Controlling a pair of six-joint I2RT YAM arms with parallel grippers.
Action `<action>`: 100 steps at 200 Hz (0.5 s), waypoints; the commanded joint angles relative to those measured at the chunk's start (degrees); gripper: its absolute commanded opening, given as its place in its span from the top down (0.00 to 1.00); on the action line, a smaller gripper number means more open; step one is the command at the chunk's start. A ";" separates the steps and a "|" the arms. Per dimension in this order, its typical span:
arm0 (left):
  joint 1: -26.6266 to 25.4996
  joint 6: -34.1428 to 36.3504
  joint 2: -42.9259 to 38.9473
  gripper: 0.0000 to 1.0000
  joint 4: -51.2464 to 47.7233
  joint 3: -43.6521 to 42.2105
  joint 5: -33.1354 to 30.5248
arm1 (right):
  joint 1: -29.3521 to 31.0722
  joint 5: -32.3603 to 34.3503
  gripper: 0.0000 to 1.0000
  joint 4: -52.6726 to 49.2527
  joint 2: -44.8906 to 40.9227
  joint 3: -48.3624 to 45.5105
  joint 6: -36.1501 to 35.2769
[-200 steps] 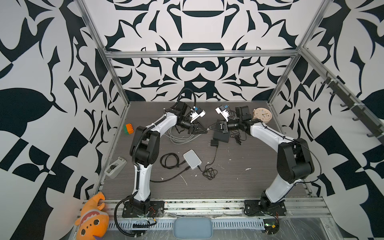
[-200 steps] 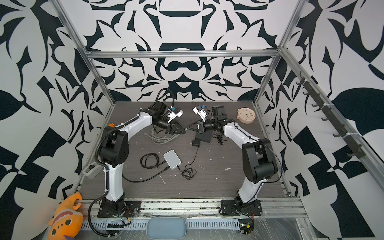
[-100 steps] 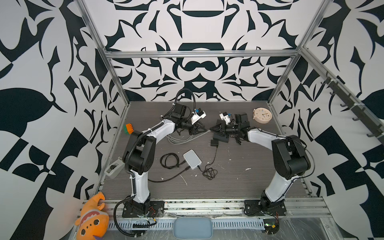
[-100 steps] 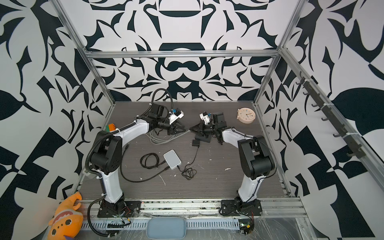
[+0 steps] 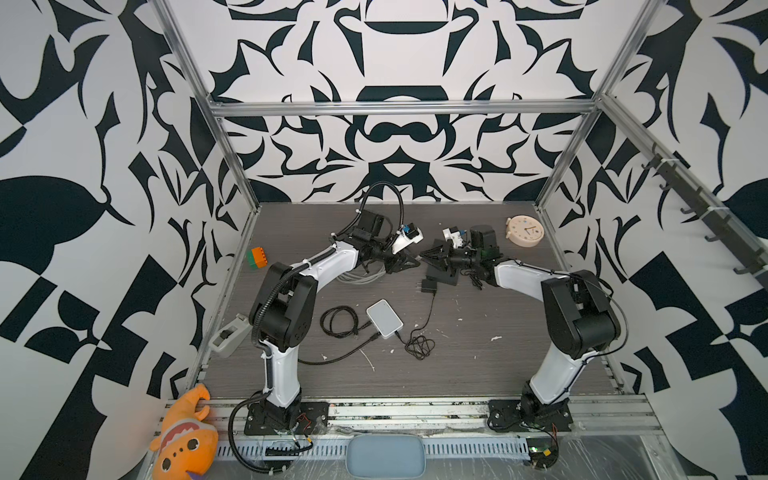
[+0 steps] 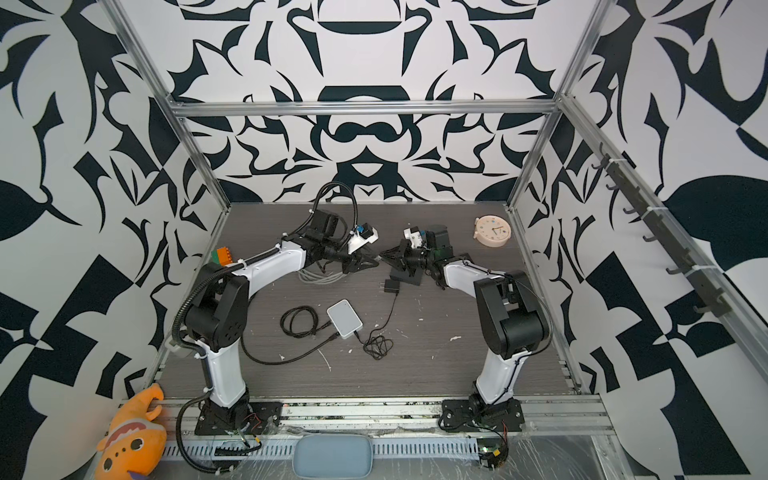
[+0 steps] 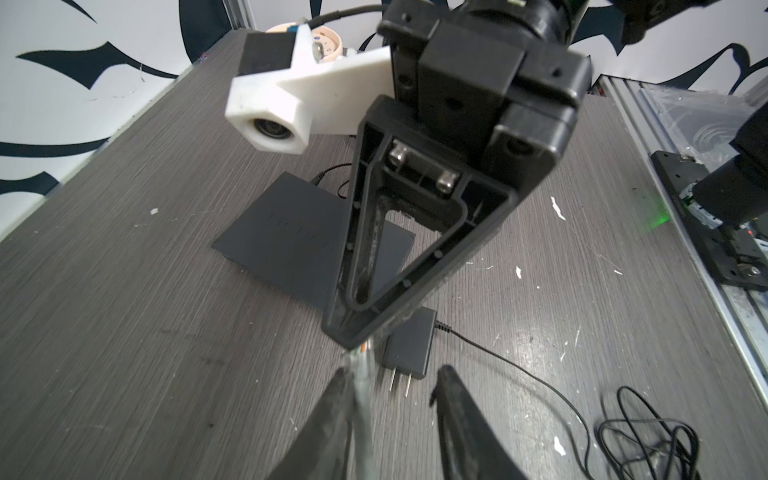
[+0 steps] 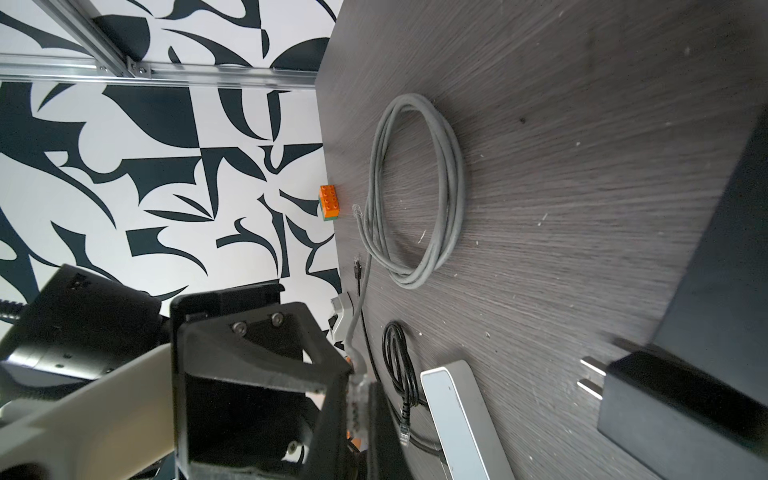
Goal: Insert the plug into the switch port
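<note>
Clear plastic plug (image 8: 358, 395) sits clenched in my right hand (image 7: 352, 334), left hand (image 7: 392, 378) closing in — handover, I judge, toward the switch (image 7: 282, 237).

This is a robotics lab test cell. A bare aluminium frame (image 5: 399, 109) boxes in a wood-grain table (image 5: 478, 365), with bold black-and-white patterned walls (image 5: 104, 124) on the left, right and far sides. The left arm (image 5: 282, 374) and right arm (image 5: 557, 374) are bolted to a rail (image 5: 415, 409) along the near edge. Mismatched props lie about: a clock (image 5: 524, 231) far right, a toy brick (image 5: 257, 257) far left, a switch (image 5: 444, 279) between them, and a plush (image 5: 187, 440) at the near left corner.
</note>
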 commanded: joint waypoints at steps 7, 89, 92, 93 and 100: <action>0.17 2.06 1.34 0.66 -3.42 0.91 -1.01 | -0.23 1.01 0.95 2.59 0.03 -0.08 1.23; 2.00 0.39 2.87 0.69 -2.26 2.07 2.09 | -0.24 0.97 0.97 2.23 -0.28 -0.10 0.45; 1.95 0.38 2.94 0.69 -2.44 2.27 2.03 | -0.24 1.09 0.97 2.26 -0.32 -0.19 0.41; 1.94 0.39 3.03 0.69 -2.49 2.38 2.02 | -0.24 1.09 0.97 2.30 -0.33 -0.20 0.43; 1.94 0.40 3.37 0.69 -2.71 2.65 2.09 | -0.22 1.10 0.97 2.31 -0.45 -0.21 0.41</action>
